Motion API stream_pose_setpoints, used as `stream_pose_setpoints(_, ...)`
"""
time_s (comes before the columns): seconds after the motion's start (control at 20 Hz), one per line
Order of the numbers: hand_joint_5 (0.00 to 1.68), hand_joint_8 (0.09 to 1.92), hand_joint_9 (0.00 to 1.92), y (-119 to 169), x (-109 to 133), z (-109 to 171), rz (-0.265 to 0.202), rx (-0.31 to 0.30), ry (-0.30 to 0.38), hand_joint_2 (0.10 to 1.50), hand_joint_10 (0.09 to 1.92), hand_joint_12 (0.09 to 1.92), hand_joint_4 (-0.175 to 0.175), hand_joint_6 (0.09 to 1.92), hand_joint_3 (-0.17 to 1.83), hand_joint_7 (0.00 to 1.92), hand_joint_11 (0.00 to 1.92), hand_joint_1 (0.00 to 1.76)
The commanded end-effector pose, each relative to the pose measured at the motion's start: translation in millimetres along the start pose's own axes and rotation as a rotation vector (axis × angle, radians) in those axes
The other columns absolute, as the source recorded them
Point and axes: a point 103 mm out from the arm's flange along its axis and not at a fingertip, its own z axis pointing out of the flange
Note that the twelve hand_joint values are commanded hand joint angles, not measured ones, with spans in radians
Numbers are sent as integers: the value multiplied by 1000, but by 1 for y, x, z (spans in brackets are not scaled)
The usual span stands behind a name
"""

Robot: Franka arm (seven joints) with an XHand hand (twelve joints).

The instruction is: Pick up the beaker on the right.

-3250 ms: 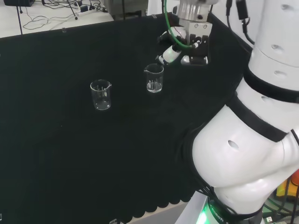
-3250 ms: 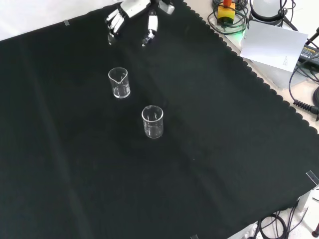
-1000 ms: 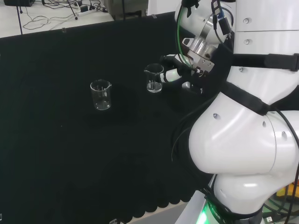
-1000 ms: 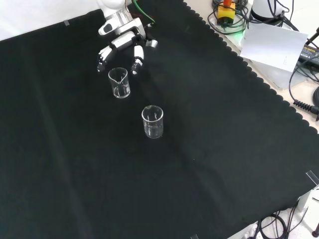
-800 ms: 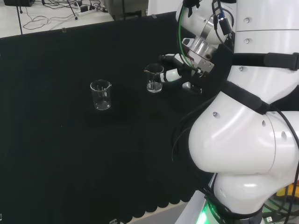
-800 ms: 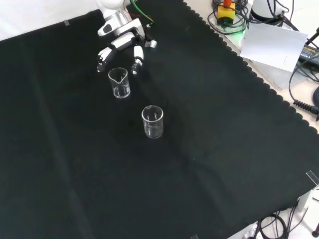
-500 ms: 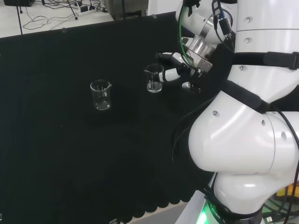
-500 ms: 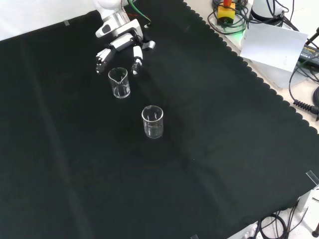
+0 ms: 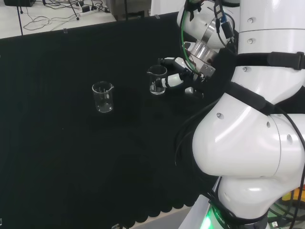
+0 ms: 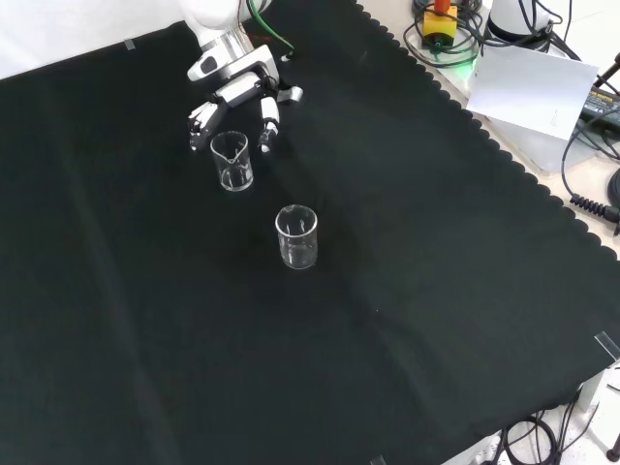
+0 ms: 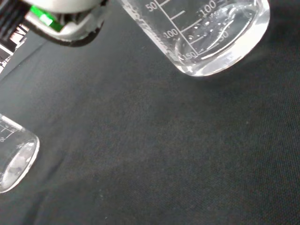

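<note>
Hand [image 10: 237,92] at upper left of front view, fingers spread open around right beaker [image 9: 157,79], not gripping. Second beaker [image 9: 103,97] stands well apart at centre left of head view.

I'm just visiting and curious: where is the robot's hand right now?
In the head view the hand sits just right of the right-hand beaker, its open fingers reaching around it; the other beaker stands farther left.

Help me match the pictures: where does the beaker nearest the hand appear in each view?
Head view: the beaker stands right of centre, just left of the hand.
Front view: the beaker stands upper left, just below the hand.
Wrist view: the beaker looms close.
Shared landmark: the second beaker on the black cloth.
</note>
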Motion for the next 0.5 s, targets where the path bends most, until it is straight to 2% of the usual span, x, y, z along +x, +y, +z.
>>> stream_pose_setpoints(0.05,472,693,345,5,0,2,-4,-20,23,533,652,1342,-46,87,472,249,0,861)
stream_pose_setpoints(0.5,486,687,381,12,0,9,-20,-36,91,529,633,1357,-45,87,499,281,0,893)
